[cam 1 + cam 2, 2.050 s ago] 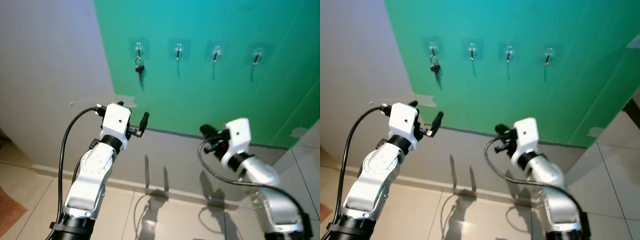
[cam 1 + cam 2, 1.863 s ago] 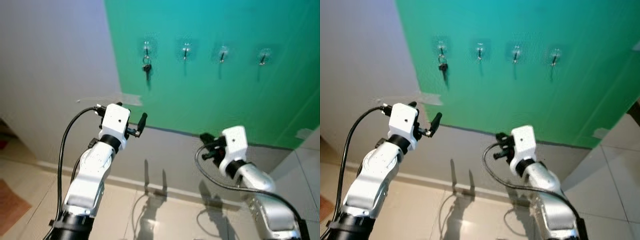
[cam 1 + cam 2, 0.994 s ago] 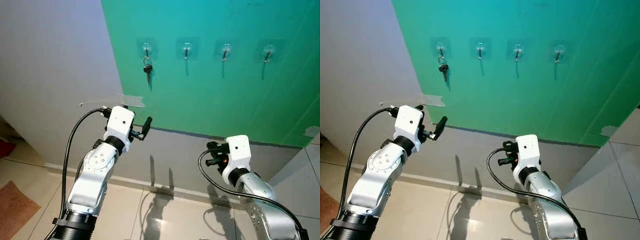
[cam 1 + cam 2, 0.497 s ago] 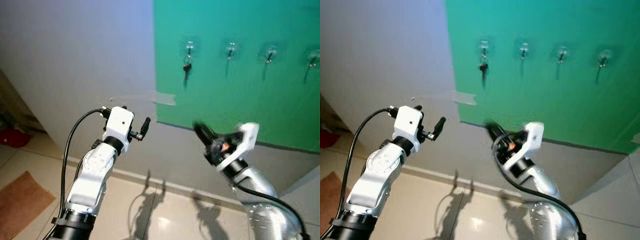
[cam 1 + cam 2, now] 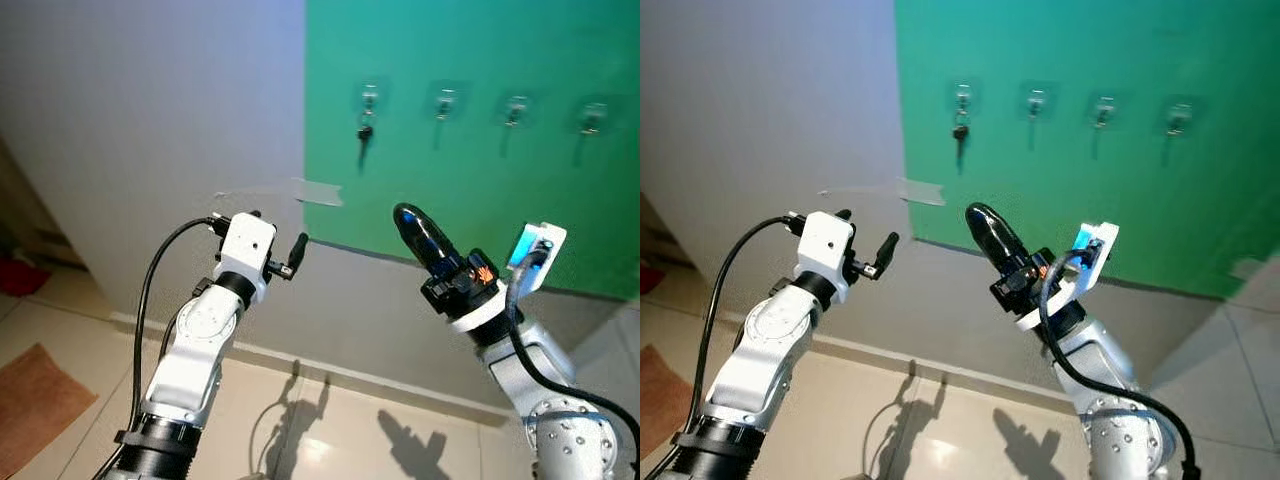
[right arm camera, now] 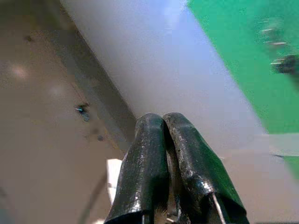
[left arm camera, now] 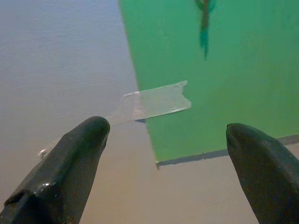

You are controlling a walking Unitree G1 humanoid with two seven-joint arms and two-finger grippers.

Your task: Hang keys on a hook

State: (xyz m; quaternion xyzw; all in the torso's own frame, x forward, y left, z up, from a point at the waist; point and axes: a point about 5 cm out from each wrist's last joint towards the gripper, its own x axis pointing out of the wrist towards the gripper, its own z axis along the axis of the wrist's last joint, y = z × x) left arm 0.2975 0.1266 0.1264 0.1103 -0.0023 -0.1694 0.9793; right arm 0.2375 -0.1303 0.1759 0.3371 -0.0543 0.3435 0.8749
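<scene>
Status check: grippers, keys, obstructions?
Left gripper open, empty. Right gripper shut, raised toward green wall panel. Dark keys on leftmost clear hook. Nothing between.

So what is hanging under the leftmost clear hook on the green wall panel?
A small dark bunch of keys hangs from the leftmost clear hook on the green wall panel, flat against it. The other three hooks carry nothing. How the key ring sits on the hook is too small to tell.

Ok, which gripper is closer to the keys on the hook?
Right, by the look of it. The right gripper points up just below and right of the keys; the left gripper sits lower, to their left.
</scene>
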